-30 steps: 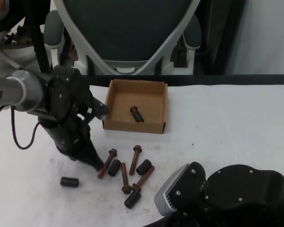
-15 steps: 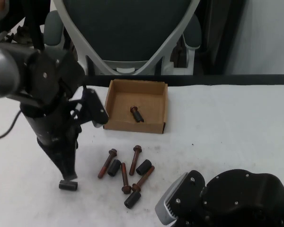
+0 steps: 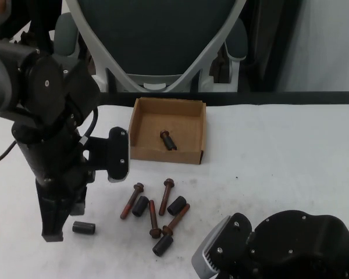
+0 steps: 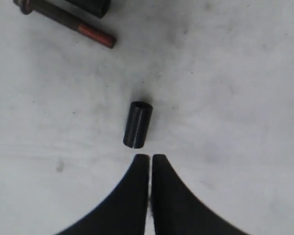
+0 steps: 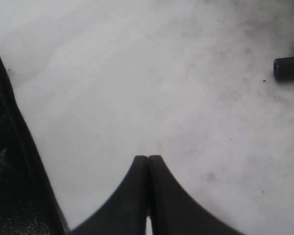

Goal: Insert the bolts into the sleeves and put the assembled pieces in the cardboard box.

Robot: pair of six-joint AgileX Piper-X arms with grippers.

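A lone black sleeve [image 3: 84, 227] lies on the white table at the near left; in the left wrist view this sleeve [image 4: 137, 124] sits just ahead of my left gripper [image 4: 150, 157], which is shut and empty. In the high view the left gripper [image 3: 52, 235] is above the table, just left of the sleeve. Several rusty bolts [image 3: 131, 200] and black sleeves [image 3: 140, 206] lie loose in the middle. The cardboard box [image 3: 166, 156] holds one assembled piece [image 3: 167, 140]. My right gripper [image 5: 148, 159] is shut over bare table, with one sleeve [image 5: 288, 67] far off.
The right arm's black body [image 3: 285, 244] fills the near right corner. An office chair [image 3: 157, 35] stands behind the table's far edge. A bolt [image 4: 68, 22] lies at the edge of the left wrist view. The table's right half is bare white.
The left arm has swung away from the bolt cluster, leftward and toward the near edge, ending beside the lone sleeve. The right arm has barely shifted.
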